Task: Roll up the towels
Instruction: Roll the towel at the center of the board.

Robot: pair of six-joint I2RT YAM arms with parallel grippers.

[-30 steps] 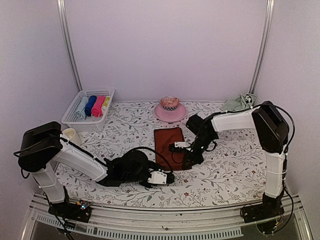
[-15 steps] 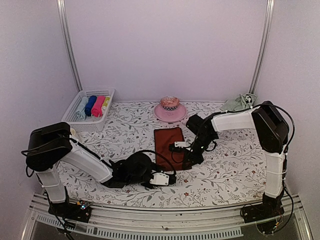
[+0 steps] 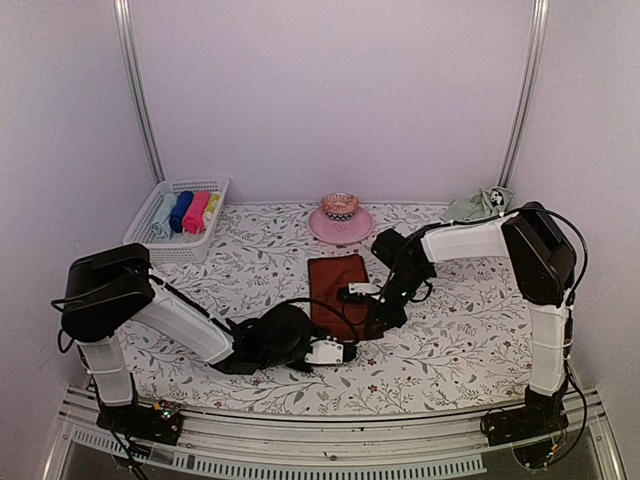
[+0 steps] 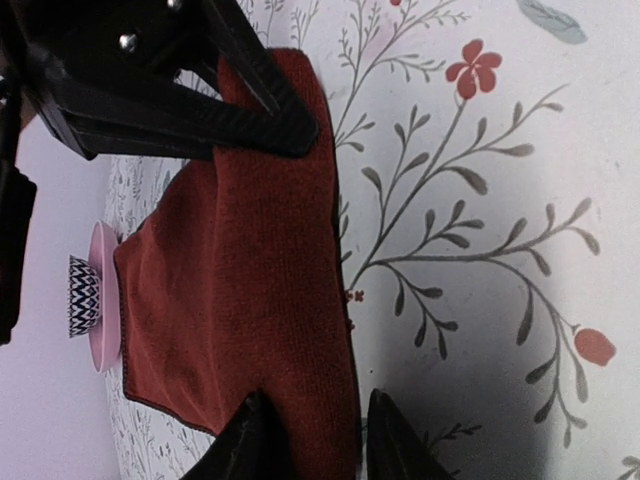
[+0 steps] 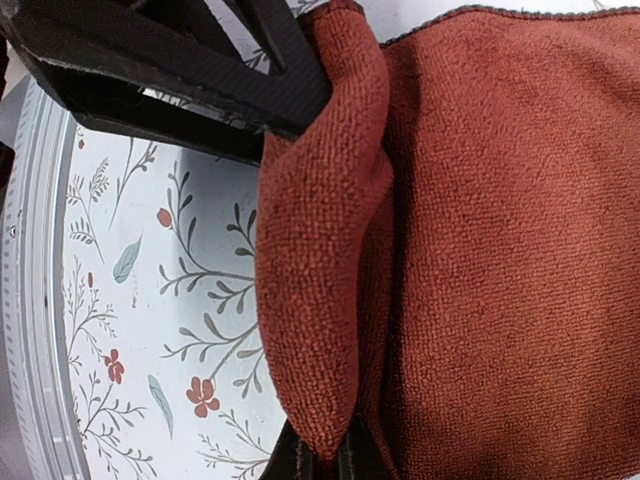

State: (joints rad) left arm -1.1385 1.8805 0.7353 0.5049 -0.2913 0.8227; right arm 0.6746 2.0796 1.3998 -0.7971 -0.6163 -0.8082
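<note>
With left hand [image 4: 300, 270] spread astride the red-brown towel's [image 3: 335, 280] near edge, right hand [image 5: 310, 290] pinches it.

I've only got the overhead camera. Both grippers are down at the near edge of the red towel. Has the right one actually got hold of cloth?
Observer: Yes. Its wrist view shows the right gripper shut on a fold of the dark red towel, bunched up off the table cover.
Operator: And the left one?
Observer: The left gripper is open. The towel's near edge runs between its jaws, not pinched.
Operator: Is the edge lifted there too?
Observer: Yes. In the left wrist view that stretch looks raised off the cover. The part the right gripper holds is raised too.
</note>
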